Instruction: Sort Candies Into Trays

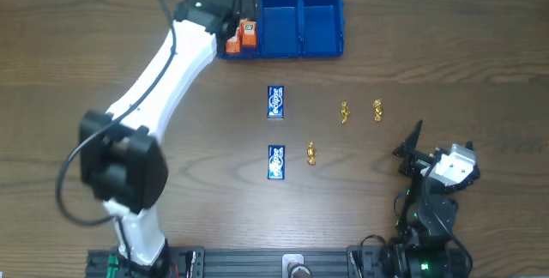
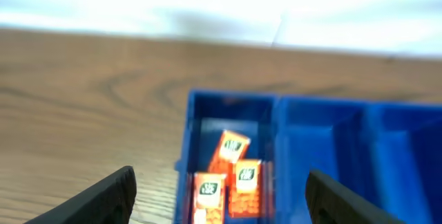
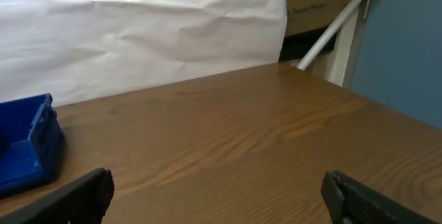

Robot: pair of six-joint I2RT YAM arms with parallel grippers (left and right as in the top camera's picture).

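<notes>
A blue three-compartment tray [image 1: 301,52] stands at the table's far edge. Several orange candy boxes [image 1: 243,39] lie in its left compartment, and the other two compartments look empty. My left gripper [image 2: 219,177] hangs open above those orange boxes [image 2: 233,172], holding nothing. Two blue candy packs [image 1: 275,102] [image 1: 275,162] and three gold wrapped candies [image 1: 310,153] [image 1: 345,111] [image 1: 377,109] lie on the wood mid-table. My right gripper [image 1: 410,146] is open and empty near the front right, apart from the candies.
The wooden table [image 1: 446,63] is bare to the right of the tray and at the left side. In the right wrist view the tray's corner [image 3: 26,148] sits far off, with a white paper backdrop [image 3: 152,30] behind the table.
</notes>
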